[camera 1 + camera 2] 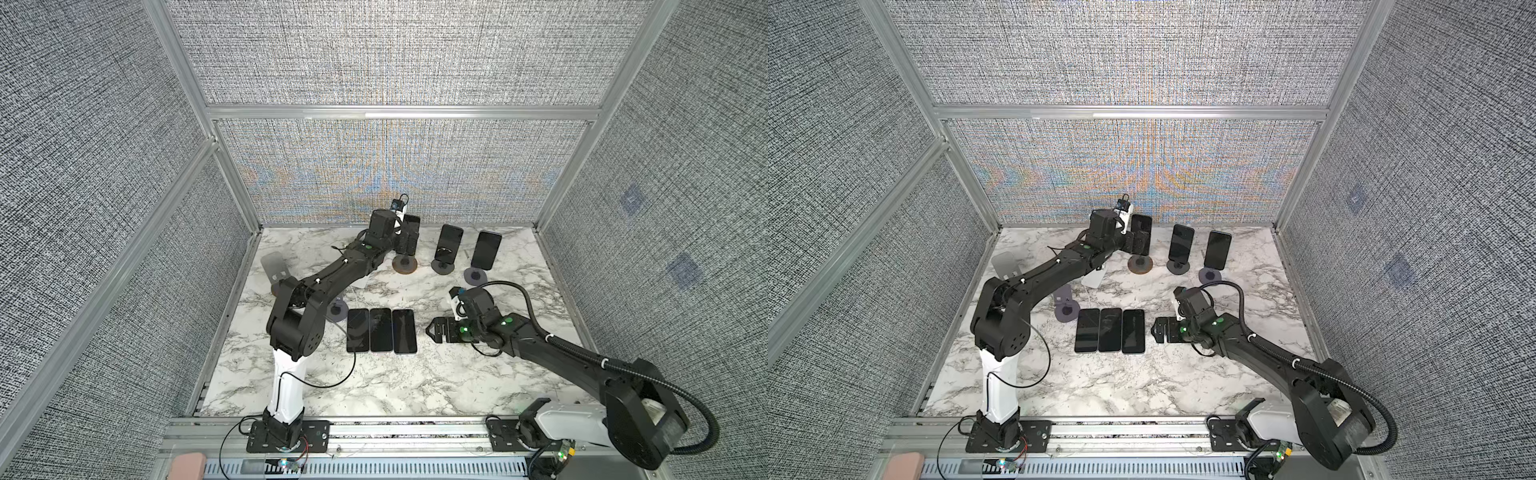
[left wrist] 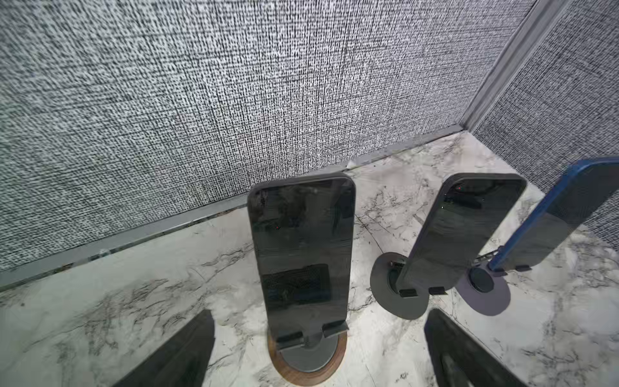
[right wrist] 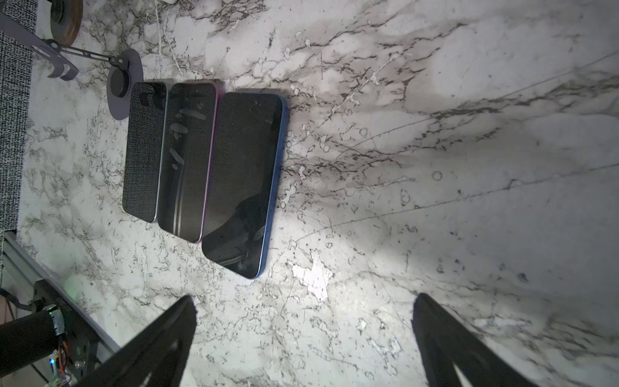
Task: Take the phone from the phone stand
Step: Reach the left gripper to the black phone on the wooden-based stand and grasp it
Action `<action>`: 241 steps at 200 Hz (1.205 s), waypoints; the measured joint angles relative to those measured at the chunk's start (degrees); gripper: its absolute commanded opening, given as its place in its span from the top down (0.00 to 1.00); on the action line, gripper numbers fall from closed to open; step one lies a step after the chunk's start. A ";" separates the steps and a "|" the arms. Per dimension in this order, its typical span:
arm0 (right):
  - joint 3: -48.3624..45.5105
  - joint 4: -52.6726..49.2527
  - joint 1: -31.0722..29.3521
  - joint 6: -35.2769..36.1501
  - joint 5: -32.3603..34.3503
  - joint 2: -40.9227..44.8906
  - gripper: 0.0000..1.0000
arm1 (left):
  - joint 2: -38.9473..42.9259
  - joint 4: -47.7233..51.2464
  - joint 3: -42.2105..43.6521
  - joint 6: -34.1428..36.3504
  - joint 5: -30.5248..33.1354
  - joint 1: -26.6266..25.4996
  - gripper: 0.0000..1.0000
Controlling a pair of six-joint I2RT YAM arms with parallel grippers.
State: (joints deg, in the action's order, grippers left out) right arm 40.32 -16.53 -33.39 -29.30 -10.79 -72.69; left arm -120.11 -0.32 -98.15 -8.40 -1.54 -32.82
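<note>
Your left arm reaches far across the surface (image 1: 374, 382), elbow low and forearm stretched out to the wood-rimmed stand (image 2: 308, 370) near the back wall. The left end effector (image 2: 318, 318) is spread wide, with 1 finger on each side of that stand's lower end. The wrist view shows a gap between each finger and the phone (image 2: 301, 241), so nothing is gripped. That phone sits in the wood-rimmed stand, leaning back with a dark screen, its lower edge on 2 small hooks.

Your right arm is folded shorter, with the wrist turned down, and works nearer the arm bases than the wood-rimmed stand. The right end effector (image 3: 304, 301) is also spread wide and empty. It hangs over bare marble just beside a row of 3 phones (image 1: 381, 330) that lie flat, edge to edge.

On the right arm's side of the wood-rimmed stand, 2 more stands each hold an upright phone. The dark stand (image 1: 442, 266) comes first, then the lilac stand (image 1: 476, 275), which carries a blue-edged phone (image 2: 569, 217). On the left arm's side of the wood-rimmed stand, a silver stand (image 1: 276, 266) is empty.
</note>
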 measured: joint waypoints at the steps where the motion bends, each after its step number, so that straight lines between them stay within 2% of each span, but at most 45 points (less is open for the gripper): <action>1: 0.00 0.00 0.00 0.00 0.02 0.02 0.01 | -0.13 0.00 -0.11 0.00 0.00 0.00 0.01; 96: -0.94 -0.61 0.02 0.02 1.49 0.90 0.01 | -10.29 -0.11 -8.33 -0.02 1.53 -0.04 0.02; 194: -1.73 -0.28 0.42 0.04 1.75 1.79 0.01 | -13.92 0.42 -11.67 -0.24 3.56 -0.02 0.02; 222: -1.73 0.13 0.48 0.24 1.75 1.77 0.01 | -13.94 0.39 -11.72 -0.26 4.17 -0.02 0.10; 241: -1.73 0.11 0.50 0.28 1.75 1.77 0.01 | -14.16 0.39 -12.04 -0.24 4.15 -0.02 0.13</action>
State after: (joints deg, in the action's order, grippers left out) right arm 38.59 -16.43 -32.88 -29.02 -9.04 -70.91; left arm -134.28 0.08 -110.19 -8.64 2.61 -32.84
